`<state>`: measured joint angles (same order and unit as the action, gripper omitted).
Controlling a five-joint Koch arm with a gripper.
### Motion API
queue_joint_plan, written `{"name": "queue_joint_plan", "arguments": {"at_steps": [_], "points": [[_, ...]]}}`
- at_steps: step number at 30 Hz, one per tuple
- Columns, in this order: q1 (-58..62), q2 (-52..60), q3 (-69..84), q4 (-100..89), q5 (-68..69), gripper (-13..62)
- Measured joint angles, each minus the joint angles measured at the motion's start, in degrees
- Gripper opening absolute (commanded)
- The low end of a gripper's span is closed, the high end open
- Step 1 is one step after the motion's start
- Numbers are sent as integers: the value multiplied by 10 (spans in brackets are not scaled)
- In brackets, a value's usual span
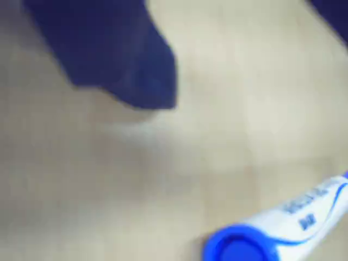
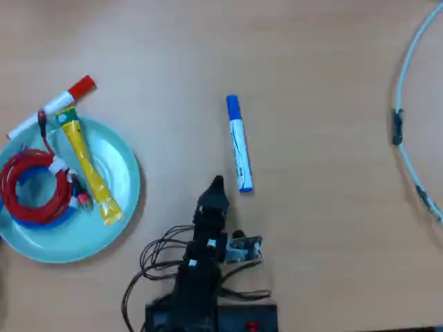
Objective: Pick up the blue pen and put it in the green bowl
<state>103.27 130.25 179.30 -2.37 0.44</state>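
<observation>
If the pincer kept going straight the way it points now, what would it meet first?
Probably the table top: the dark pincer points up the bare wooden table, passing just left of the white marker with blue cap in the overhead view. Height is unclear.

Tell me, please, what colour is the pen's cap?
Blue, on a white barrel; the blue pen shows best in the overhead view.

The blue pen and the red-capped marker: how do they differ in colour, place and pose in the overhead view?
The blue pen has a blue cap; the red-capped marker has a red one. The blue pen lies alone on bare table, almost vertical in the overhead view; the red-capped marker lies slanted, on the far rim of the green bowl. The gripper is close to the blue pen's near end, far from the red-capped marker. Both have white barrels.
</observation>
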Motion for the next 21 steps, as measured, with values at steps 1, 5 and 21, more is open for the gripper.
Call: {"name": "queue_joint_plan", "arguments": {"at_steps": [1,5,21], "points": [[-15,0,-4,-3,6,367],[-133,0,-9,-14,51,367],[-149,0,-339,472,58,367]]}}
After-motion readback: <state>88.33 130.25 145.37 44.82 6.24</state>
